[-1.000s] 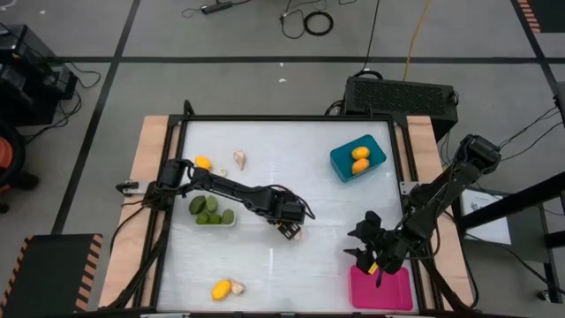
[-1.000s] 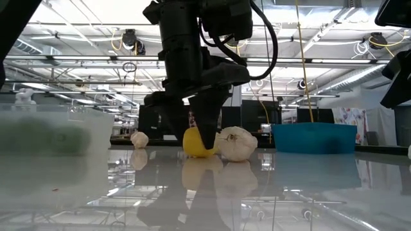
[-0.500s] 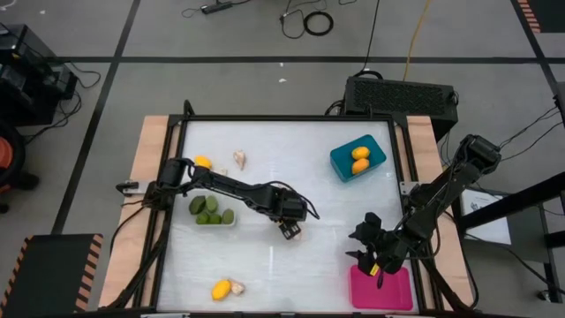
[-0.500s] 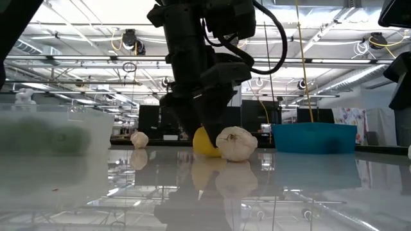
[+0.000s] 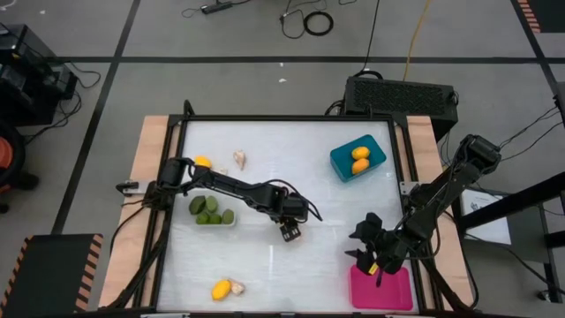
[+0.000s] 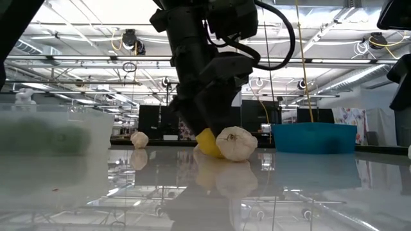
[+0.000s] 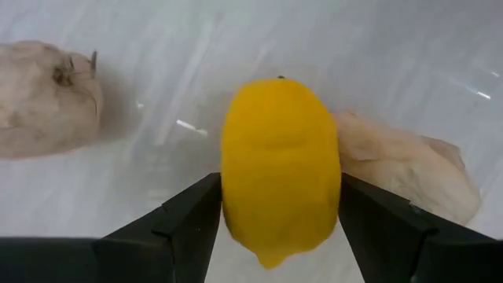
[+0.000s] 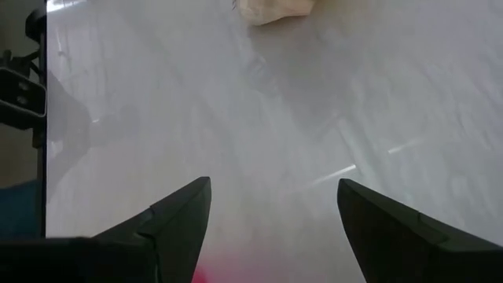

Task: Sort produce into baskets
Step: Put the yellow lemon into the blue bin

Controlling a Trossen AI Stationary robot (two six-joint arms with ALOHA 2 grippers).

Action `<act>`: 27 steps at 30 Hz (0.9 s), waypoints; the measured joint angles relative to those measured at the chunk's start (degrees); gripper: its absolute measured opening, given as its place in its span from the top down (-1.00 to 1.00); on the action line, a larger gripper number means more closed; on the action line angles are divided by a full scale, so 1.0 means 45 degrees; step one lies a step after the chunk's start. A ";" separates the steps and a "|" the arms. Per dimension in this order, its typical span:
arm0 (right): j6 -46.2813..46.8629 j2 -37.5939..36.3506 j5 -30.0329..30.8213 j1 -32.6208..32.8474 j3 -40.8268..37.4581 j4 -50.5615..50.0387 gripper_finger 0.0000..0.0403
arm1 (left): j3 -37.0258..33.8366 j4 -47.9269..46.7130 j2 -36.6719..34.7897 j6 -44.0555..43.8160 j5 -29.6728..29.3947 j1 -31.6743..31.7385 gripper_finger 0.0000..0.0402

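Seen from above, the left end effector (image 5: 290, 231) sits at the centre of the white counter (image 5: 282, 177), partly open around a yellow fruit (image 7: 280, 169) with a garlic bulb (image 6: 236, 144) just beside it. The right end effector (image 5: 364, 253) hangs released over the pink basket (image 5: 381, 290) at lower right. The teal basket (image 5: 358, 157) at upper right holds two yellow pieces; the clear basket (image 5: 212, 212) at left holds green ones.

worktop (image 5: 291, 177): white, glossy, black-framed
black box (image 5: 402, 94): on floor beyond worktop
cables (image 5: 305, 18): coiled on floor
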 joint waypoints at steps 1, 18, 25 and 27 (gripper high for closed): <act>0.0092 0.0000 0.0085 -0.0013 0.0000 0.0000 -0.34 | 0.0000 0.0001 0.0000 0.0133 0.0000 0.0000 -0.25; 0.0862 0.0000 0.1032 -0.0036 0.0000 0.0337 -0.34 | -0.0005 0.0003 0.0000 0.1408 -0.0049 0.0000 -0.25; 0.0858 0.0000 0.1232 -0.0036 0.0000 0.0374 -0.34 | -0.0005 0.0003 0.0000 0.1650 -0.0063 0.0000 -0.25; 0.0862 0.0000 0.1220 -0.0036 0.0000 0.0377 -0.34 | -0.0005 0.0011 0.0000 0.1651 -0.0068 -0.0008 -0.25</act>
